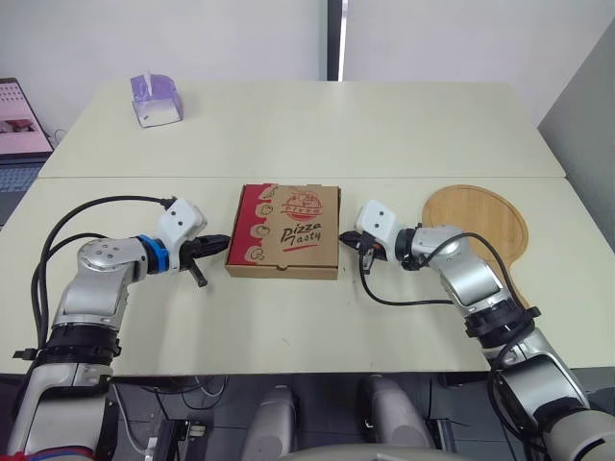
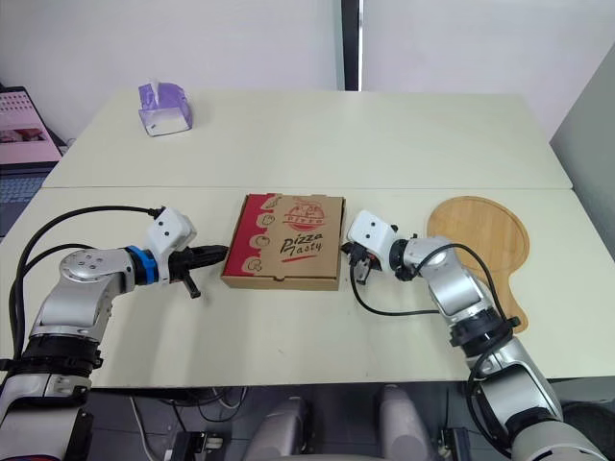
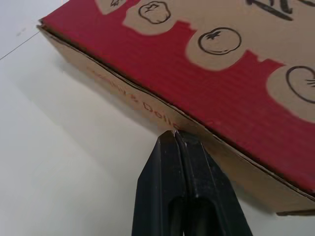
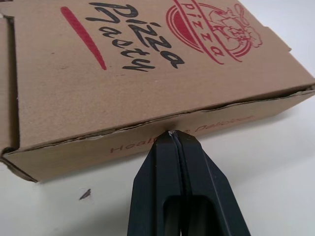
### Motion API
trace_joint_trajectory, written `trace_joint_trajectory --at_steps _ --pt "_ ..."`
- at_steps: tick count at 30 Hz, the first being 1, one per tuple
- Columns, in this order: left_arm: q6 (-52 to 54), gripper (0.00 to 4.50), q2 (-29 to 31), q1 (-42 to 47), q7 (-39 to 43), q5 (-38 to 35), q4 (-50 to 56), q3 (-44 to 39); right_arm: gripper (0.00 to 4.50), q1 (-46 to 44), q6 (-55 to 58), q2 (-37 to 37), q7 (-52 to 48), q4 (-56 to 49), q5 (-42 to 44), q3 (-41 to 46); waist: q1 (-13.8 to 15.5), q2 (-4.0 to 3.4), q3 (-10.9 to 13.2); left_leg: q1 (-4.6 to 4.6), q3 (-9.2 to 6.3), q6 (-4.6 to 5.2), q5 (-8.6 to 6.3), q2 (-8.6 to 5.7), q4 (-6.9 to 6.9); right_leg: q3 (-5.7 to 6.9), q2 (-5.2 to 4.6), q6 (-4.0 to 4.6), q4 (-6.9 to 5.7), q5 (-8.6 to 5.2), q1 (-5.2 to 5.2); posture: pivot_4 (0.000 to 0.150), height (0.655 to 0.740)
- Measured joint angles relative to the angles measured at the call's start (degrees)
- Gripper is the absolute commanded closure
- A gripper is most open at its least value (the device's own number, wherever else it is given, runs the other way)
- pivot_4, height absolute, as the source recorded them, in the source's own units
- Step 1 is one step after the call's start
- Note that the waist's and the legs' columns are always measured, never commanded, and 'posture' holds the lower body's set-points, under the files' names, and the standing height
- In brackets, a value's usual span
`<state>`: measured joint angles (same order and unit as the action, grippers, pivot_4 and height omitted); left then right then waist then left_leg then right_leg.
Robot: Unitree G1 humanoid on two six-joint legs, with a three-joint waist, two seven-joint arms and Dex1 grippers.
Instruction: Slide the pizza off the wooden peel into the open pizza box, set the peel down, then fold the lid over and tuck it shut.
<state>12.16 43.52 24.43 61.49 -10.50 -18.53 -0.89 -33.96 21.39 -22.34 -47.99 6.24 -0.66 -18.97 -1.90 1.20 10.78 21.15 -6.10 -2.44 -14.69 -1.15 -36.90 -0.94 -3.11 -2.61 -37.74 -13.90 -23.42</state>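
The brown and red pizza box (image 1: 284, 230) lies in the middle of the table with its lid down; the pizza is hidden inside. My left gripper (image 1: 223, 240) is shut, its tips (image 3: 175, 135) at the box's left side wall. My right gripper (image 1: 343, 236) is shut too, its fingertips (image 4: 171, 135) pressed against the box's right side wall just under the lid edge. The round wooden peel (image 1: 479, 226) lies flat and bare on the table to the right of the box, beyond my right arm.
A purple tissue box (image 1: 155, 100) stands at the far left of the back table. A laptop (image 1: 17, 134) sits off the left edge. A seam between two tables (image 1: 288, 178) runs just behind the pizza box.
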Motion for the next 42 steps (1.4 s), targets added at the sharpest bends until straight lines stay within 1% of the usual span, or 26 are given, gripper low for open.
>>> trace_joint_trajectory --at_steps 8,17,23,42 --pt "6.48 4.50 0.09 -4.18 3.50 -1.12 10.07 0.65 4.48 3.27 6.19 -3.50 -3.93 -6.39 3.87 2.59 0.06 0.00 0.00 0.05 -0.04 0.00 0.00 -0.01 0.00 0.03 -0.01 -0.01 0.06 -0.01 0.00 0.150 0.7400" --pt "8.73 4.50 -0.08 -8.02 5.56 -1.12 18.62 2.88 4.48 8.54 12.03 -9.91 -8.24 -15.79 6.13 3.69 0.10 -0.01 0.01 0.07 -0.01 0.00 0.00 -0.01 -0.01 0.00 -0.03 -0.20 0.11 -0.12 0.01 0.150 0.7400" --pt "8.63 4.50 -0.89 -8.33 5.66 -1.11 19.28 3.35 4.48 10.03 13.45 -11.27 -8.24 -18.32 6.35 3.91 0.17 -0.01 0.01 0.06 -0.02 0.00 -0.01 -0.02 -0.01 0.01 -0.04 -0.26 0.16 -0.16 0.05 0.150 0.7400" --pt "8.24 4.50 -1.27 -8.33 5.59 -0.80 19.28 3.57 4.48 11.21 16.75 -12.59 -8.81 -21.84 6.53 4.11 0.21 -0.01 0.00 0.06 -0.05 0.00 -0.01 -0.01 0.00 0.04 -0.04 -0.28 0.31 -0.17 0.12 0.150 0.7400"
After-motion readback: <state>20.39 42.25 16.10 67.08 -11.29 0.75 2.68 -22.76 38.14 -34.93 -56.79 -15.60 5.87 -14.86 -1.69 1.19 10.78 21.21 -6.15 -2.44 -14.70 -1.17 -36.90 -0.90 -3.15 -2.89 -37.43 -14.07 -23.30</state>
